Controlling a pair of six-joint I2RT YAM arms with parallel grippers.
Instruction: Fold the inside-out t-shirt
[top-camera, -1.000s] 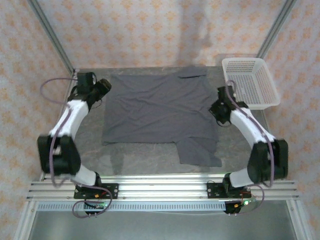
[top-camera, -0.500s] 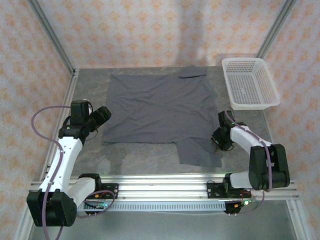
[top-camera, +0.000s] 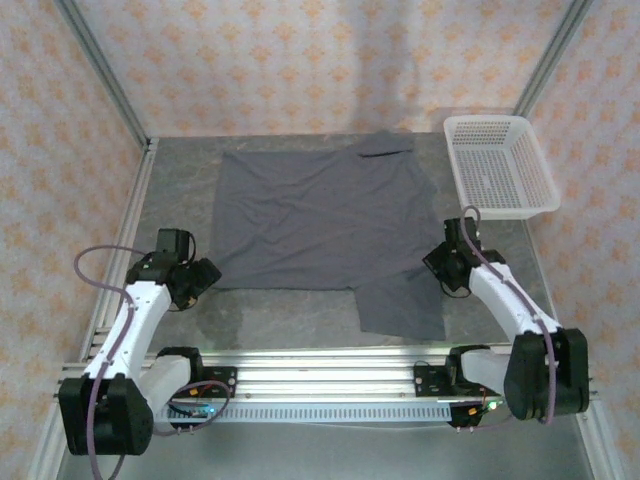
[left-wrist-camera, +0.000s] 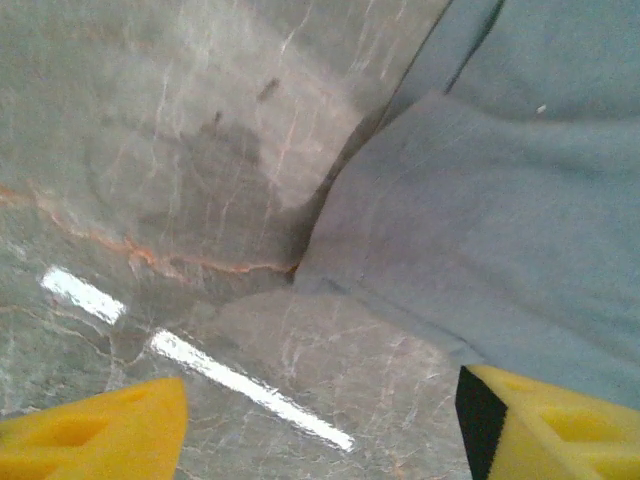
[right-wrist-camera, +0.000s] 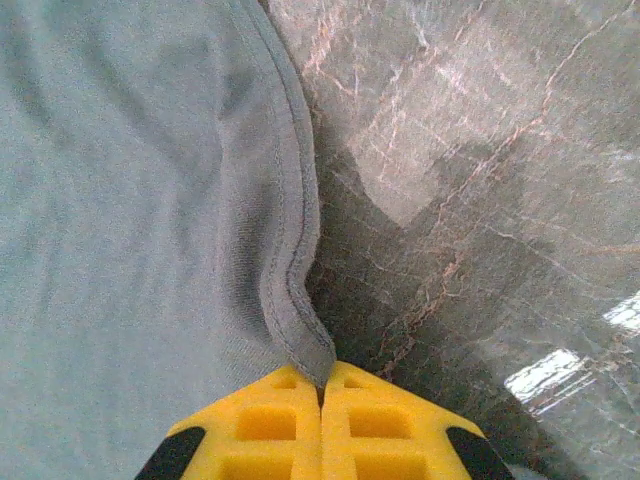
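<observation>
Top external: left gripper (top-camera: 201, 276), jaws open, just off t-shirt (top-camera: 320, 215) near-left corner, may close on table (top-camera: 290, 316); t-shirt spread flat; right gripper (top-camera: 440, 272), jaws closed, pinching t-shirt right hem at tips, may slip on lift; basket (top-camera: 485, 119) off t-shirt far-right corner. Count: one t-shirt, one basket, two grippers.

Slate-grey t-shirt (top-camera: 315, 215) spread flat, lightly wrinkled, one sleeve pointing nearward.

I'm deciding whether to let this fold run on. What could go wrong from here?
1. The right gripper pinches just the hem edge of the t-shirt; it might slip free on lifting.
2. The left gripper stands open near the shirt's corner, gripping nothing; if one side lifts alone, the cloth could skew.
</observation>
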